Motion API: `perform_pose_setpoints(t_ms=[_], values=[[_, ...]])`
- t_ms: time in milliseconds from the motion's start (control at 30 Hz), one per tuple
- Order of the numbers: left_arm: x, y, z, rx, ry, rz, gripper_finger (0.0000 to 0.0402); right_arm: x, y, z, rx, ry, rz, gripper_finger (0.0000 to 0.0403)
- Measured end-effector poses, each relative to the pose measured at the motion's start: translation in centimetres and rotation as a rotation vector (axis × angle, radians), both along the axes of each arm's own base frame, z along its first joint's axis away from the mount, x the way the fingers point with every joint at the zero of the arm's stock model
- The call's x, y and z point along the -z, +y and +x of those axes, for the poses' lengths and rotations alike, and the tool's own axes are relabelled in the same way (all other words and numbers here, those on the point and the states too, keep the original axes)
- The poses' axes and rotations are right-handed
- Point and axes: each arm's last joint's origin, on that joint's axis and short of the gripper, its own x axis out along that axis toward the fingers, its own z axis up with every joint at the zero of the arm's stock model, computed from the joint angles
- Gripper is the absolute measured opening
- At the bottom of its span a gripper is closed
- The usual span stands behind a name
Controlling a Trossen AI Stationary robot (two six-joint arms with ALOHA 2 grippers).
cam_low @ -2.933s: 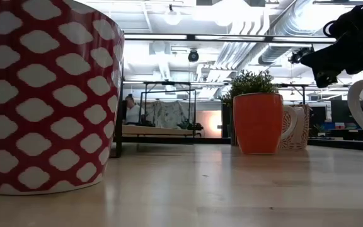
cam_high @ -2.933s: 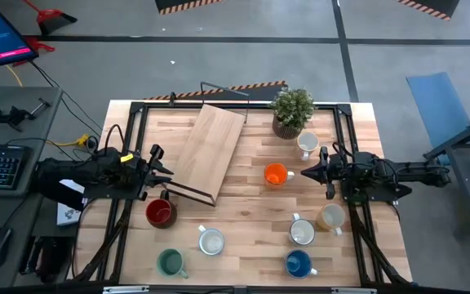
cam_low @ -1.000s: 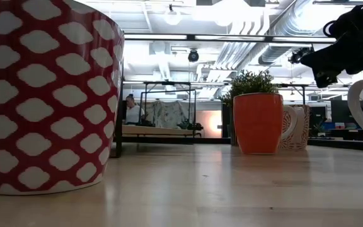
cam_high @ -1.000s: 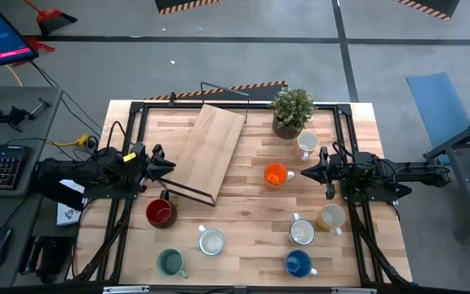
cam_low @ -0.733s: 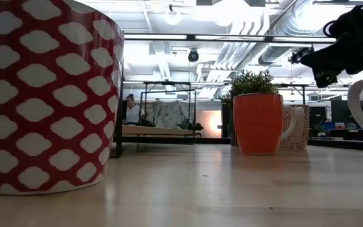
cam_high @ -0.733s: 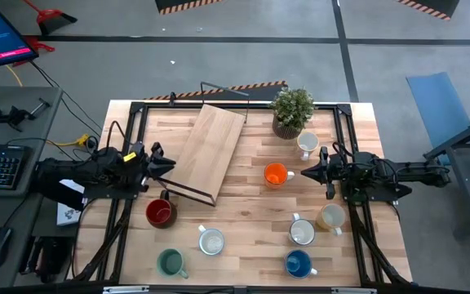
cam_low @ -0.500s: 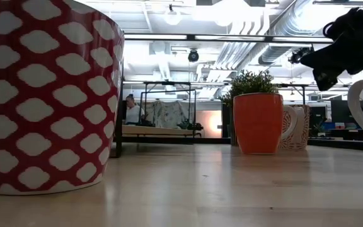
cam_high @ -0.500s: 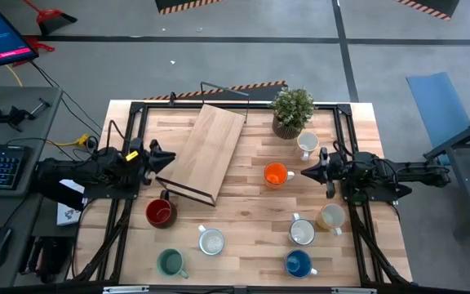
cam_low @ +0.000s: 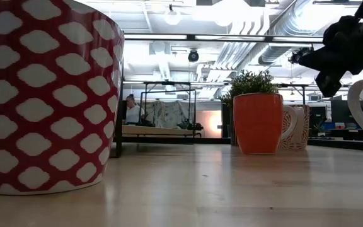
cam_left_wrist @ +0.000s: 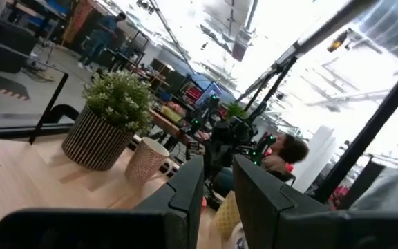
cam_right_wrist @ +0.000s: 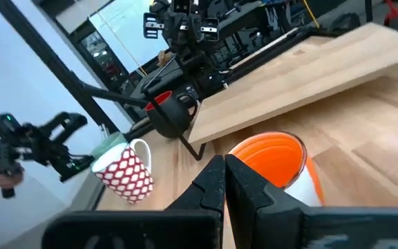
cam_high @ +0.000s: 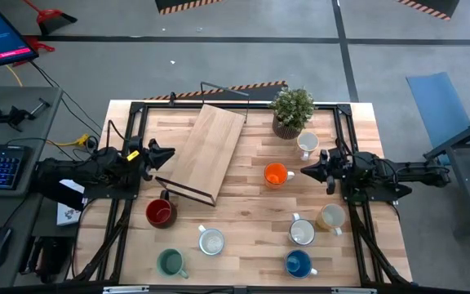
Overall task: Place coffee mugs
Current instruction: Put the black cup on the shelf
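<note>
Eight coffee mugs out on the table [cam_high: 243, 204], all standing upright, none on the slanted wooden board [cam_high: 209, 151].

Placing each one from that board:
- Dark red mug [cam_high: 160, 212] just off the board's front corner, beside its wire stand.
- White mug [cam_high: 211, 241] further toward the table's front from the board.
- Teal-green mug [cam_high: 170, 263] further front again, nearer the left arm's side.
- Orange mug [cam_high: 277, 174] just to the right of the board.
- Cream mug [cam_high: 307, 144] beyond the orange one, further right of the board and next to the potted plant [cam_high: 292, 110].
- Another white mug [cam_high: 302, 232], a tan mug [cam_high: 330, 216] and a blue mug [cam_high: 299, 263] well to the right of the board, clustered toward the front.

Left gripper [cam_high: 170, 156] hovering at the board's left edge, fingers parted by a narrow gap, nothing between them. Right gripper [cam_high: 303, 171] well right of the board, tips pointing at the orange mug and just short of it, fingers pressed together, empty.
</note>
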Motion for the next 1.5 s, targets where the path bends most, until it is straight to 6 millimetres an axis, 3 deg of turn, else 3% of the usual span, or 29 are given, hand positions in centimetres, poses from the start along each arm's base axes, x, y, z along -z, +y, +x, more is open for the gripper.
perform_pose_setpoints(t_ms=[167, 367, 533, 967, 1100, 1500], values=[[-0.9, 0.4, -0.4, -0.119, -0.107, -0.062, 0.0072, -0.3, 0.0, 0.0, 0.015, -0.040, 0.122, 0.0000], [-3.8, 0.4, -2.1, -0.255, -0.359, 0.173, 0.0072, -0.7, -0.2, 0.0, 0.062, -0.088, 0.182, 0.0000], [-6.1, 0.0, -2.9, -0.160, -0.428, 0.291, 0.0072, -0.9, -0.3, 0.0, 0.101, -0.107, 0.182, 0.0000], [-14.1, -0.7, -0.4, 0.139, 0.068, 0.428, 0.0072, -0.6, -0.4, 0.0, 0.147, -0.081, 0.123, 0.0000], [-15.8, -0.9, 0.5, 0.241, 0.266, 0.422, 0.0071, -0.5, -0.4, 0.0, 0.148, -0.069, 0.122, 0.0000], [-18.6, -2.6, 2.4, 0.564, 0.686, 0.137, 0.0071, -0.2, -0.4, 0.0, 0.151, -0.033, 0.129, 0.0000]])
